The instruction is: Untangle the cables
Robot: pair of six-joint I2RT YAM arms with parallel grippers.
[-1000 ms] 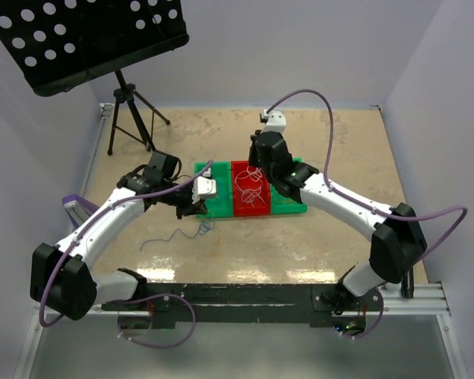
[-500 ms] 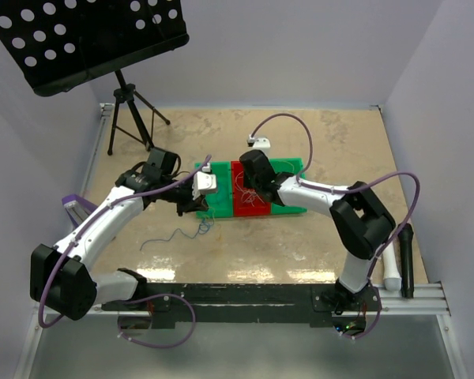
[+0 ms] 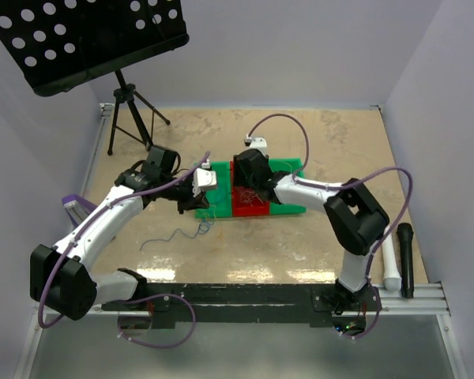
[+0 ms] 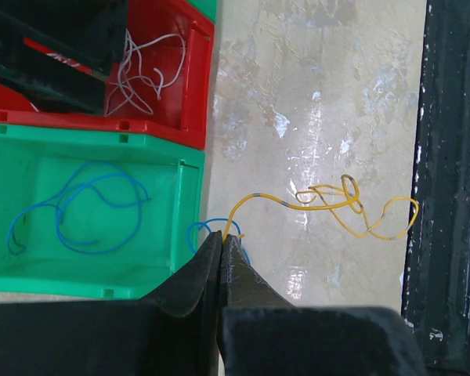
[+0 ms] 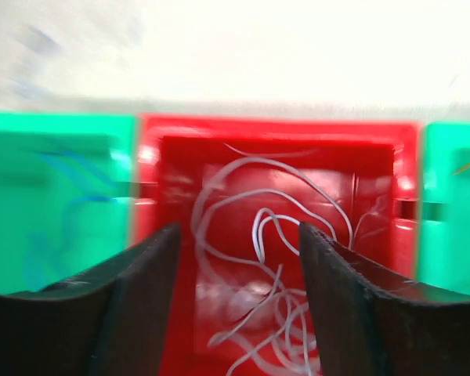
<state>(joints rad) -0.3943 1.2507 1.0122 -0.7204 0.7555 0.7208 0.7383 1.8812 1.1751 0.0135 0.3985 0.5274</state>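
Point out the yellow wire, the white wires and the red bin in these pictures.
yellow wire [image 4: 348, 190]: left wrist view, on its knotted loops.
white wires [image 5: 256, 231]: right wrist view, on a loop in the middle.
red bin [image 3: 251, 211]: top view, on its near wall.

A red bin [image 3: 250, 212] sits between two green bins [image 3: 291, 207]; a music stand [image 3: 87, 39] stands behind-left of it, a microphone [image 3: 405, 257] lies right.

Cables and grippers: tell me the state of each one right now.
left gripper: shut, pinching the yellow cable's end.
right gripper: open, above the red bin.
yellow cable: outside the bins, looped over itself.
white cable: loose, curled in the red bin.
blue cable: loose in the green bin.
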